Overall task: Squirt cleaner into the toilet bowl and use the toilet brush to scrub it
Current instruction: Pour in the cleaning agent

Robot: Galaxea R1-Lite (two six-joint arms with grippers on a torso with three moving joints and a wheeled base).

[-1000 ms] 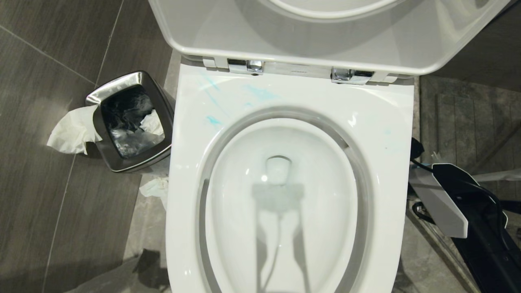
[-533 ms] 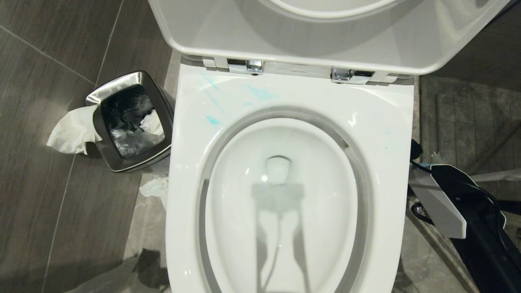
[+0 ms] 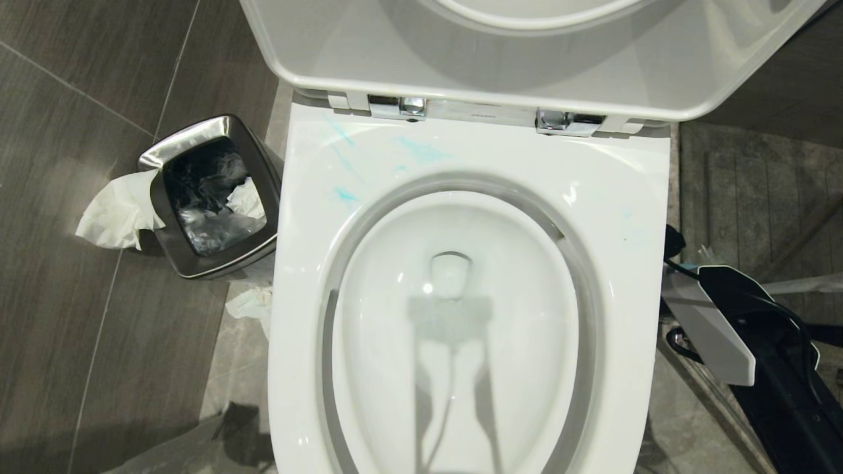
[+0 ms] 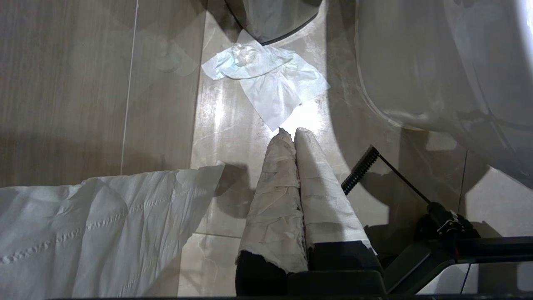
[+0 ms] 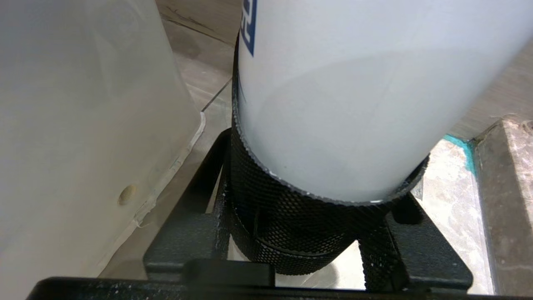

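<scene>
The toilet bowl (image 3: 632, 217) is seen from above with its lid (image 3: 527, 72) raised against the back on chrome hinges (image 3: 405, 105). Thin turquoise streaks of cleaner (image 3: 342, 158) are smeared over the back left corner of the flat rim, and a fainter blue tint is seen near the rim's right edge. Water is held at the bottom of the basin.

The right gripper (image 5: 300, 233) is held low beside the toilet's right outer wall (image 5: 83, 104), set around the black mesh sleeve (image 5: 266, 196) of a white bottle (image 5: 333, 104). The sleeve is clamped between its fingers. In the head view only part of this arm (image 3: 718, 329) is shown, by the right edge of the rim.

The left gripper (image 4: 291, 132) is clenched on nothing, its wrapped fingers (image 4: 275, 200) pressed together above the floor tiles (image 4: 62, 83), close to a crumpled tissue (image 4: 270, 83) lying on the floor.

A steel bin (image 3: 164, 151) stands on the floor just left of the toilet's back left corner, and a tissue (image 3: 115, 210) is draped over its left side.
</scene>
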